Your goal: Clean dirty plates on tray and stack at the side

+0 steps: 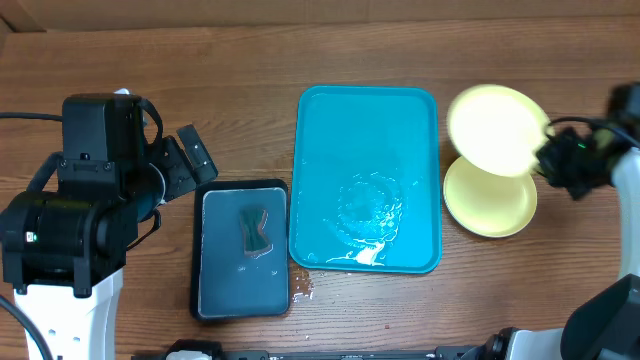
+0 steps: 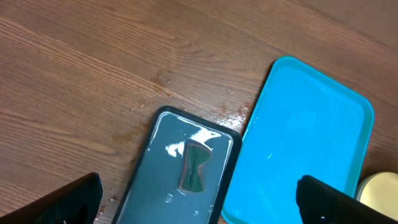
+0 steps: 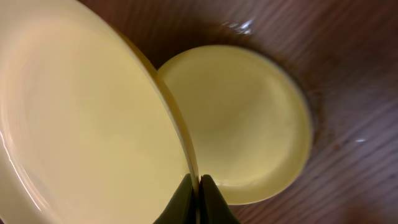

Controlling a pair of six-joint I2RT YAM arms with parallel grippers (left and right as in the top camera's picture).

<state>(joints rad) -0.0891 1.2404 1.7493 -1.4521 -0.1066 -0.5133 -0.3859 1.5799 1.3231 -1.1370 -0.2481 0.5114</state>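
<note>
Right fingers (image 3: 181, 202) pinch tilted plate (image 3: 81, 118) above second plate (image 3: 242, 124); left fingers (image 2: 68, 200) spread

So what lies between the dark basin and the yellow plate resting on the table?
The turquoise tray, wet near its front edge, lies between the basin and that plate. The overhead view shows it.

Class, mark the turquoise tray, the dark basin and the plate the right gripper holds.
turquoise tray (image 1: 350, 130), overhead view, bare floor.
dark basin (image 1: 225, 285), overhead view, bare floor.
held plate (image 1: 495, 130), overhead view, centre of face.
</note>
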